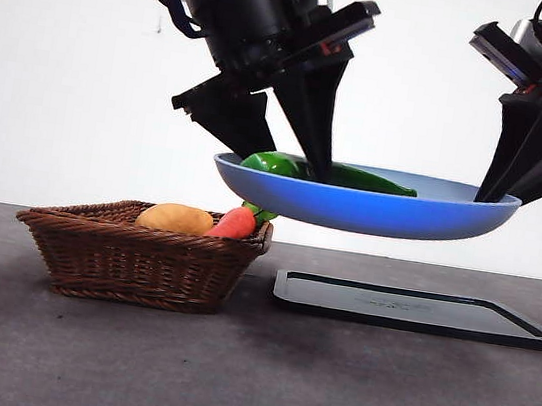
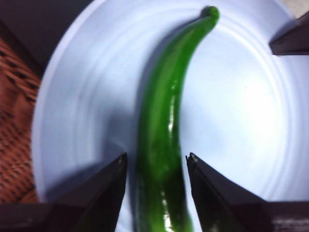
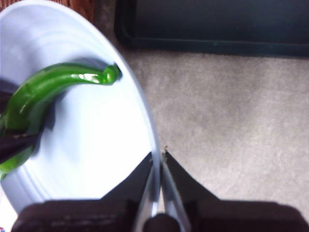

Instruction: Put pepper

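**Pepper on the lifted plate**

The pepper lies in the middle of the blue plate, which the right gripper holds in the air, pinching its rim. The left gripper straddles the pepper, jaws apart, with a gap on each side. On the table below sit a basket and a dark tray.

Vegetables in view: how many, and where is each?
3. The pepper lies on the blue plate, between the left gripper jaws. A carrot and potato sit in the basket; more may be hidden there.
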`<state>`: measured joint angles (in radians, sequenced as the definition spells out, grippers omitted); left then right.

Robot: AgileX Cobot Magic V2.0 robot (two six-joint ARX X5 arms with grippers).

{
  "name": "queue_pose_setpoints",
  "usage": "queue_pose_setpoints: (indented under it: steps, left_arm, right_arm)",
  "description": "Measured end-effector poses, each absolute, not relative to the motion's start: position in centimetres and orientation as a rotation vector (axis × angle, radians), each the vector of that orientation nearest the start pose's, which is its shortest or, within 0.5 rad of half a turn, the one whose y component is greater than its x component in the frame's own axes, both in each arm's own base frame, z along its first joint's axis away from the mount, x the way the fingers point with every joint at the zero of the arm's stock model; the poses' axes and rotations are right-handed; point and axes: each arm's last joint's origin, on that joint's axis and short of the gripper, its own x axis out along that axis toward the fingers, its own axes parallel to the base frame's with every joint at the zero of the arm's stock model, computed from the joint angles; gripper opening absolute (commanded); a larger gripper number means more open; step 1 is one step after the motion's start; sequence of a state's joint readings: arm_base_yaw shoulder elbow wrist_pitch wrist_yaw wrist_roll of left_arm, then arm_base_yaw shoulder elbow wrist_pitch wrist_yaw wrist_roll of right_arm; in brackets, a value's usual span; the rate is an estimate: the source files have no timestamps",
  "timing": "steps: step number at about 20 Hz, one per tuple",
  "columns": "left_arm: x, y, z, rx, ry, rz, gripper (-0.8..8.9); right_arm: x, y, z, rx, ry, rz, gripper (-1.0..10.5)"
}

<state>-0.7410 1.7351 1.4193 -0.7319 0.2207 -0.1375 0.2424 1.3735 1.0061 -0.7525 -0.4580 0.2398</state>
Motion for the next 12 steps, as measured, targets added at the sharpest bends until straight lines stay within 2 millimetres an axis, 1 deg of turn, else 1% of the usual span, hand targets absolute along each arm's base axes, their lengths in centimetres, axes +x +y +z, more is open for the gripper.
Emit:
queue_pose_setpoints:
  steps: [2, 4, 9, 12]
  left_arm:
    - [26.2, -24.9, 26.4, 0.147, 1.106, -0.823, 2.36]
    - [25.7, -24.5, 27.6, 0.137, 1.075, -0.834, 2.36]
    - [23.5, -22.5, 32.4, 0.105, 0.936, -0.872, 2.35]
    - [21.4, -20.5, 35.9, 0.080, 0.812, -0.901, 2.34]
  right_arm:
    - [24.8, 7.5, 24.6, 0.330, 1.216, 0.486, 0.0]
    - [24.7, 7.4, 24.5, 0.331, 1.226, 0.485, 0.0]
    - [25.0, 7.0, 24.6, 0.334, 1.204, 0.458, 0.0]
    - [26.2, 5.4, 24.6, 0.382, 1.136, 0.391, 0.0]
